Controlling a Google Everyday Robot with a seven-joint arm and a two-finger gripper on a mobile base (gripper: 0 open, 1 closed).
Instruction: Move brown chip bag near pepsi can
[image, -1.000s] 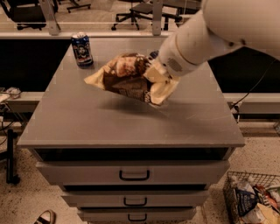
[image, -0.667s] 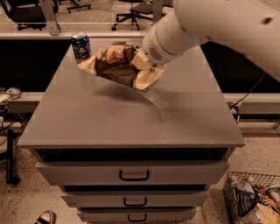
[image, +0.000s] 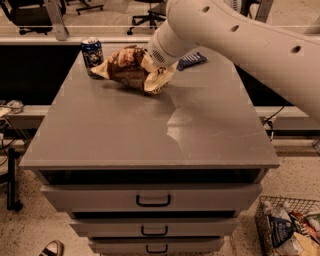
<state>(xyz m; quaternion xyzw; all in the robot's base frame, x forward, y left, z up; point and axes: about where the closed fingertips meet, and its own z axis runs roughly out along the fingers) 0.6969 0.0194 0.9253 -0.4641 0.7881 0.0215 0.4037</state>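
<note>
Where hand (image: 149, 64) meets chip bag (image: 126, 71), pepsi can (image: 92, 54) beside

A grey cabinet (image: 125, 135) fills the middle of the view, with three drawers down its front, each with a dark handle (image: 153, 200). A small dark blue wrapped bar (image: 191, 60) lies on the cabinet top near its back right. A wire basket (image: 280, 202) of packets stands on the floor at the cabinet's lower right. A sandal (image: 51, 248) lies at its lower left. Office chairs (image: 149, 17) stand behind it.
</note>
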